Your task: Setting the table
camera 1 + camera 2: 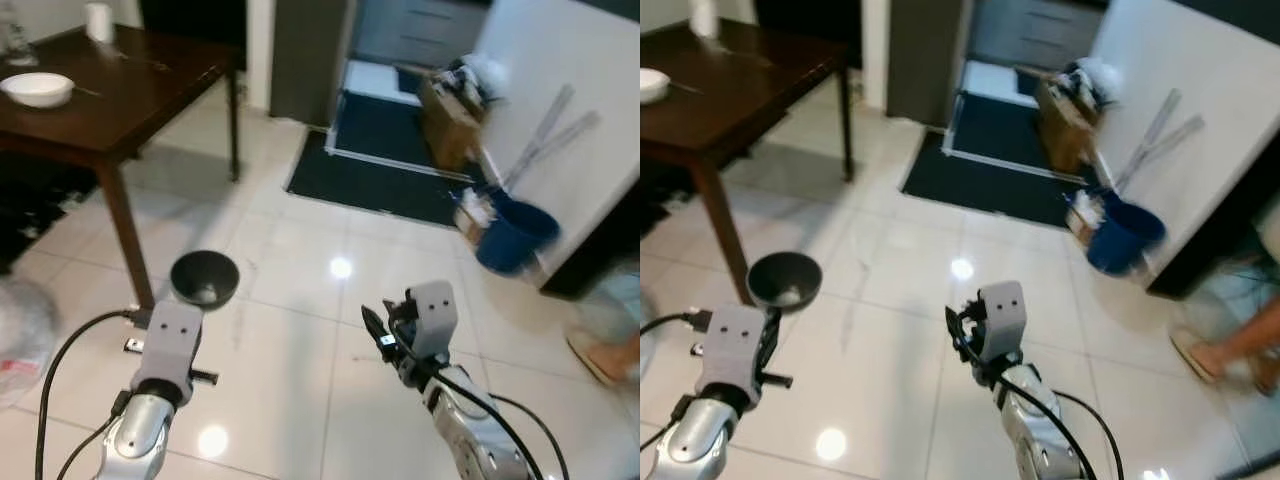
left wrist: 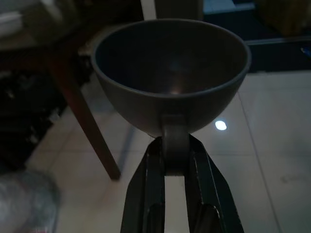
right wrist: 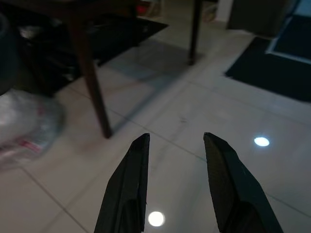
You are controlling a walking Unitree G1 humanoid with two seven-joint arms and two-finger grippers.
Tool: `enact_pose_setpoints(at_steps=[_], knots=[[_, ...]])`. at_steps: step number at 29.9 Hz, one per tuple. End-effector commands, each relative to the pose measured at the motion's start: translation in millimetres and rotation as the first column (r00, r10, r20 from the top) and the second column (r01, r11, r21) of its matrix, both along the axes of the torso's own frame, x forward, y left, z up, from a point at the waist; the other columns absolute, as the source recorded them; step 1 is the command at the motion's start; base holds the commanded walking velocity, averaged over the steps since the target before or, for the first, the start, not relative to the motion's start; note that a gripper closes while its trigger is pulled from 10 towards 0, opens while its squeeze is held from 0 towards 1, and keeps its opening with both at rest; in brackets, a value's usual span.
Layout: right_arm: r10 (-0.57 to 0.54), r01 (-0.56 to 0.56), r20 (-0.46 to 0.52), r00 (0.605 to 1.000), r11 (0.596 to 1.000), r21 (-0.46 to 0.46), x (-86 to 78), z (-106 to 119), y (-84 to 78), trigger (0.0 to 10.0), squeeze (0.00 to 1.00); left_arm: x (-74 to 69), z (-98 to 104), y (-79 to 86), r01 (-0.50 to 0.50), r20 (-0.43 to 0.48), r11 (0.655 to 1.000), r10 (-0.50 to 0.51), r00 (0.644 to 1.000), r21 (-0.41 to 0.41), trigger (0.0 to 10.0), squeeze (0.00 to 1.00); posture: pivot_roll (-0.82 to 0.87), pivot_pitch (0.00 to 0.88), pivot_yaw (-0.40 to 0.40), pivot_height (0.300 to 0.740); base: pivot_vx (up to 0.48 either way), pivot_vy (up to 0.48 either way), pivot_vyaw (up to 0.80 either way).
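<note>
Tiled floor [image 1: 300,260], pale and glossy; dark wooden table [image 1: 120,90] at the robot's front left, a white bowl [image 1: 38,89] resting on its top; dark mat [image 1: 385,180] by the far doorway; blue bucket [image 1: 515,235] against the right wall; dark grey bowl [image 2: 170,73], held above the floor near the table leg, clenched below its rim by the left gripper [image 2: 176,160]; right gripper [image 3: 175,145], fingers spread apart, nothing between them.
</note>
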State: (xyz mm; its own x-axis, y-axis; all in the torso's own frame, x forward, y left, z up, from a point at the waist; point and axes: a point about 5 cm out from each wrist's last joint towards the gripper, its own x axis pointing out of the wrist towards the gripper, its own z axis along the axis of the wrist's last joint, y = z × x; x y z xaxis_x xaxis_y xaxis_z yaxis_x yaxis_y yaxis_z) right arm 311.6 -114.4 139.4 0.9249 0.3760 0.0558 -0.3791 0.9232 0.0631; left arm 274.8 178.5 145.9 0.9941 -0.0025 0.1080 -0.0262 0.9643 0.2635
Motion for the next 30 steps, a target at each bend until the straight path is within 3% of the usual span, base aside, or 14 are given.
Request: enact_pose_setpoints(at_steps=[1, 8, 16, 30], knots=[[-0.034, 0.034, -0.036, 0.999, 0.999, 0.013, -3.0, -8.9, -7.5, 10.0, 0.0, -0.5, -1.5, -10.3, 0.038, -0.001, 0.999, -0.038, 0.999, 0.008, 10.0, 0.0, 0.14, 0.097, -0.057, 0.74, 0.48, 0.0, 0.0], [-0.1, 0.102, -0.045, 0.994, 0.994, 0.044, -0.6, -13.6, -14.3, 10.0, 0.0, 4.5, 1.2, -20.4, 0.094, 0.014, 0.996, -0.094, 0.995, 0.007, 10.0, 0.0, 0.14, 0.081, -0.025, 0.74, 0.48, 0.0, 0.0], [-0.142, 0.144, -0.032, 0.989, 0.988, 0.063, 3.2, -13.3, -17.1, 10.0, 0.0, 13.2, 3.8, -18.7, 0.106, 0.019, 0.994, -0.106, 0.994, 0.023, 10.0, 0.0, 0.13, 0.047, 0.023, 0.74, 0.48, 0.0, 0.0], [-0.206, 0.207, -0.015, 0.978, 0.977, 0.06, 0.7, -12.1, -28.9, 10.0, 0.0, 31.6, 15.2, -29.4, 0.15, 0.051, 0.989, -0.151, 0.987, 0.012, 10.0, 0.0, 0.1, 0.06, 0.038, 0.74, 0.48, 0.0, 0.0]])
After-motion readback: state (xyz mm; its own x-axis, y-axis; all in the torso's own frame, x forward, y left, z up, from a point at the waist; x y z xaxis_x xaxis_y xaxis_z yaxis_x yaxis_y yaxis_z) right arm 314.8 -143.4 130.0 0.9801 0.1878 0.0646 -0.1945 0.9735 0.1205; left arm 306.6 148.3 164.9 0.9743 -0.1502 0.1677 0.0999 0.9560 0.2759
